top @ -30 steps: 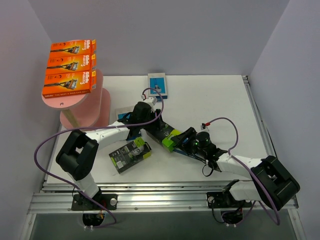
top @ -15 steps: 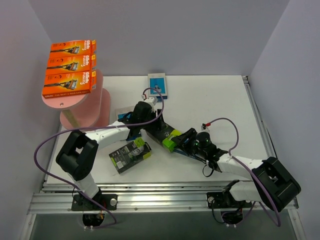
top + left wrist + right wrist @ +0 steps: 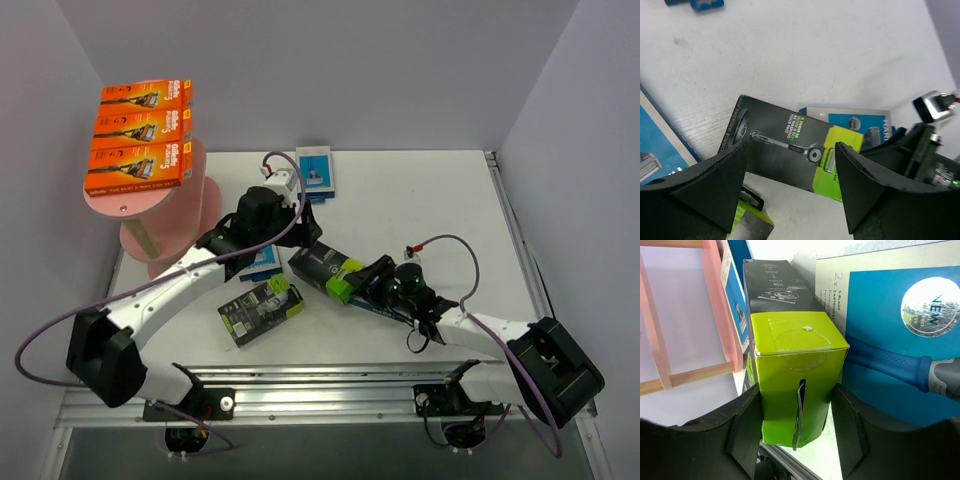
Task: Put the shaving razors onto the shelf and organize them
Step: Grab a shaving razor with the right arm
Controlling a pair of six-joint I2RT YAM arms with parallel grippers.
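Fingers [image 3: 705, 192] of the left gripper [image 3: 790, 150] are standing spread and holding nothing, hanging above the flat black-and-lime-green cardboard razor pack [image 3: 782, 142] without touching it. A second ago they were down at that pack and narrower; they have been widening while the left arm has been drawing back toward the pink stand of oval boards [image 3: 125, 207]. The right gripper [image 3: 796, 405] is still pinching the pack's lime end, one finger [image 3: 745, 432] pressing each side.

So the right arm alone is now minding this pack (whether it is lifting it or merely steadying it, I cannot tell). It is lying mid-table [image 3: 430, 195], partly over a blue-and-grey pack [image 3: 890, 340] and well apart from the shelf. Three orange packs [image 3: 140, 125] are already sitting in a row on the top board. I am judging the release as a regrasp in progress, since the shelf is standing on the left arm's side.
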